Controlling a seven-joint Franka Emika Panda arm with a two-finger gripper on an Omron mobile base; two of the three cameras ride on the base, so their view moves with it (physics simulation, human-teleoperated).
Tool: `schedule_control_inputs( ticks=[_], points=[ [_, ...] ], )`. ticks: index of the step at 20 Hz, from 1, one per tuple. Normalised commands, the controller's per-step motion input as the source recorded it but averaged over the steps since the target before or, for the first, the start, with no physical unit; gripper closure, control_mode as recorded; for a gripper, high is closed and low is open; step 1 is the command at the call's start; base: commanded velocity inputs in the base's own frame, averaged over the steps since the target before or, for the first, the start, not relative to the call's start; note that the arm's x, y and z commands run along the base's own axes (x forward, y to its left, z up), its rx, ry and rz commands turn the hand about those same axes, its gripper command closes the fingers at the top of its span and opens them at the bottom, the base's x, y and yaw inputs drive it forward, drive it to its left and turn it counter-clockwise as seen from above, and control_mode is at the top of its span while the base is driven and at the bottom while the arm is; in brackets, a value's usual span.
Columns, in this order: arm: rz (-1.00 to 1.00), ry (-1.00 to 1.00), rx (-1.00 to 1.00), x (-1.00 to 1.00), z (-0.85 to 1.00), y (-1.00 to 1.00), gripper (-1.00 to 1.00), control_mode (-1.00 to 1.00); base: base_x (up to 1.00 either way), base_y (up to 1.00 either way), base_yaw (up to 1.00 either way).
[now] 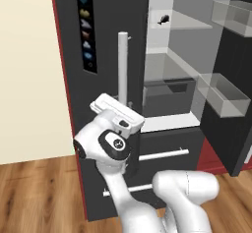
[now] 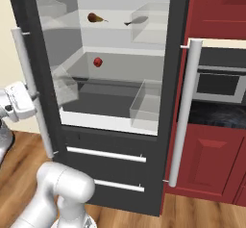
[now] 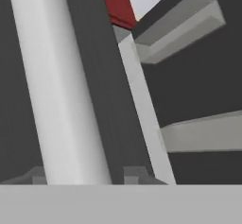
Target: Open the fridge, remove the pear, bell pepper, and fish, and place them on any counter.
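Fridge [image 2: 120, 140] stands open; I see pear [image 2: 95, 17] and fish [image 2: 136, 20] upper centre, bell pepper [image 2: 98, 62] below, all uncollected. My gripper [image 3: 85, 173] straddles the left handle [image 3: 56, 90]; whether clamped, I cannot tell.

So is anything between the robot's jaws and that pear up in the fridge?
Yes: the fridge's open left door. The jaws sit at its handle on the outer side, so the door panel separates them from the pear on the upper shelf.
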Motion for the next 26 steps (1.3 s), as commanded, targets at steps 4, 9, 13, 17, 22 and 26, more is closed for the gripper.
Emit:
schedule_control_inputs(
  ticks=[4,9,13,17,22,26],
  points=[
    [-0.46,-0.01,0.0,-1.0,0.0,0.86,-1.0,-1.0,0.0,0.0,0.0],
    [-0.48,0.06,0.0,-0.97,0.0,0.8,-1.0,-1.0,0.0,0.0,0.0],
    [-0.41,0.17,0.0,-0.54,0.0,0.59,-1.0,-1.0,0.0,0.0,0.0],
    [-0.34,0.26,0.0,-0.35,0.0,0.5,-1.0,-1.0,0.0,0.0,0.0],
    [-0.35,0.3,0.0,0.15,0.0,0.66,-1.0,-1.0,0.0,0.0,0.0],
    [-0.2,0.15,0.0,0.11,-0.13,0.57,-1.0,-1.0,0.0,0.0,0.0]
  ],
)
